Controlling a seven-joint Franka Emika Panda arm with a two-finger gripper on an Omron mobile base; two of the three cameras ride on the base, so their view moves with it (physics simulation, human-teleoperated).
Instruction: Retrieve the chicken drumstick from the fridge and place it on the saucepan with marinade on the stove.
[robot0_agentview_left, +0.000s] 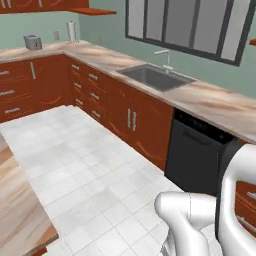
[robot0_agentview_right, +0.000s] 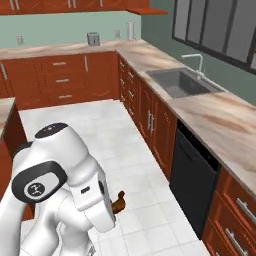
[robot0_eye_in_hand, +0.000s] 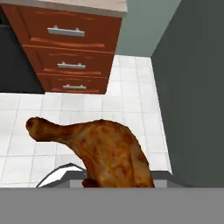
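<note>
The chicken drumstick (robot0_eye_in_hand: 103, 151), brown and glossy, hangs in the air close to the hand camera. Its thin bone end points left over the white tiled floor. In the right base view the chicken drumstick (robot0_agentview_right: 119, 201) shows as a small brown piece sticking out beside the white hand, low over the floor. My gripper (robot0_agentview_right: 113, 204) is shut on it, and the fingertips show on either side of the meat. The fridge, the saucepan with marinade and the stove are out of view.
Red-brown cabinets with a marble counter (robot0_agentview_left: 215, 102) run along the wall, with a sink (robot0_agentview_left: 155, 77) and a black dishwasher (robot0_agentview_left: 196, 150). An island counter corner (robot0_agentview_left: 15, 205) lies at the left. The white tiled floor (robot0_agentview_left: 85, 160) is open between them. A dark grey wall (robot0_eye_in_hand: 192, 87) stands close on the hand's right.
</note>
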